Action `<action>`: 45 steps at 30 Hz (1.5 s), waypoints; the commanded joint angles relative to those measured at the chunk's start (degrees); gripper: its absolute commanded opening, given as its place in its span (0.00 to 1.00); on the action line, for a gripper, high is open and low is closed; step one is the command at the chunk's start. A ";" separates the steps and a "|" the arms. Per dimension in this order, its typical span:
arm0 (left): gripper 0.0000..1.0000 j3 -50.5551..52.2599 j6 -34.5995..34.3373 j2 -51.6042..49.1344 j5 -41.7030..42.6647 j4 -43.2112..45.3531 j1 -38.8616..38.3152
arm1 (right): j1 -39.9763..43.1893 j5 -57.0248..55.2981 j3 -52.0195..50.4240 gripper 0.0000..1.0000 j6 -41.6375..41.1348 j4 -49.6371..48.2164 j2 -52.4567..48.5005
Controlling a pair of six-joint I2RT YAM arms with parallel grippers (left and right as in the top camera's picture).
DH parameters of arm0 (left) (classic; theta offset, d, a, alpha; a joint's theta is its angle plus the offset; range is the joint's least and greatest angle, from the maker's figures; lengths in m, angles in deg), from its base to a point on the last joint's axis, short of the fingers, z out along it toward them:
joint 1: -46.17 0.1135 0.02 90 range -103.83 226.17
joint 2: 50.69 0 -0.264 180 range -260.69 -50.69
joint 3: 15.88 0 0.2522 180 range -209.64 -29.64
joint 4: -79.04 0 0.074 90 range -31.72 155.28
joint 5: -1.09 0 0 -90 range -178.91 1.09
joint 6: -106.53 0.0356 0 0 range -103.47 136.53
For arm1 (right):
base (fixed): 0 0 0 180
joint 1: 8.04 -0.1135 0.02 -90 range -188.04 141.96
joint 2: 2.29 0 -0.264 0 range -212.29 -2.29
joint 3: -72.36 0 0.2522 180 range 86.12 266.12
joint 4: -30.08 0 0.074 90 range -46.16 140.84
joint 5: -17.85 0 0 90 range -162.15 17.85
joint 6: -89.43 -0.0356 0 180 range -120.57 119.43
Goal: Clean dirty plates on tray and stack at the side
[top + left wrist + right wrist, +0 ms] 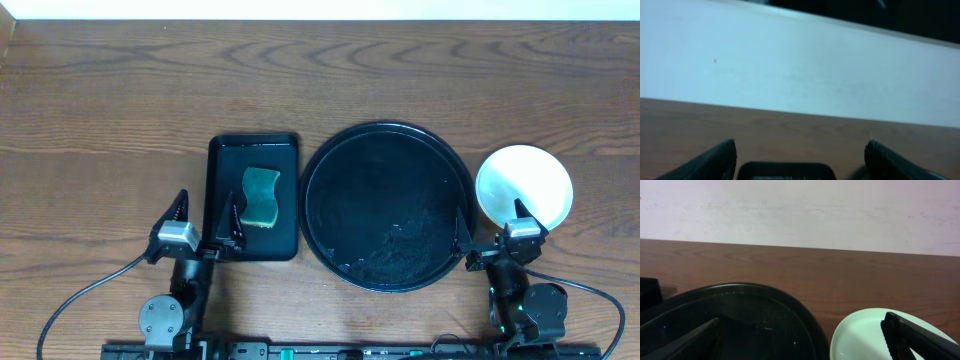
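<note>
The large round black tray [388, 205] sits mid-table with no plate on it; it also shows in the right wrist view [740, 315]. Pale mint-white plates [524, 183] sit as one stack on the table just right of the tray, also seen in the right wrist view [870, 335]; how many are stacked I cannot tell, and no yellow plate shows. My right gripper [497, 240] is open and empty at the near edge, one finger over the tray rim, one over the plate [802, 337]. My left gripper [200, 225] is open and empty at the near left [800, 160].
A small rectangular black tray [252, 197] left of the round tray holds a green-yellow sponge [261, 195]. My left gripper's right finger overlaps its near left corner. Bare wooden table lies beyond, ending at a white wall [800, 210].
</note>
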 commanded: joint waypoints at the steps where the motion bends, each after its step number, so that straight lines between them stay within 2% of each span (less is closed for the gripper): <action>1: 0.83 1.01 0.68 0.46 -2.95 0.17 0.28 | -0.39 -0.20 -0.09 0.99 0.22 0.22 0.35; 3: 0.82 1.01 1.49 0.46 -2.73 -2.86 0.28 | -0.39 -0.20 -0.09 0.99 0.22 0.24 0.35; 6: 0.82 1.01 1.42 0.46 -2.49 -11.87 0.28 | -0.39 -0.20 -0.09 0.99 0.22 0.22 0.35; 9: 0.82 1.01 1.20 0.46 0.20 -16.24 0.28 | -0.39 -0.20 -0.09 0.99 0.22 0.22 0.35; 45: 0.82 1.01 1.22 0.33 0.24 -16.22 0.31 | -0.39 -0.17 -0.09 0.99 0.22 0.22 0.35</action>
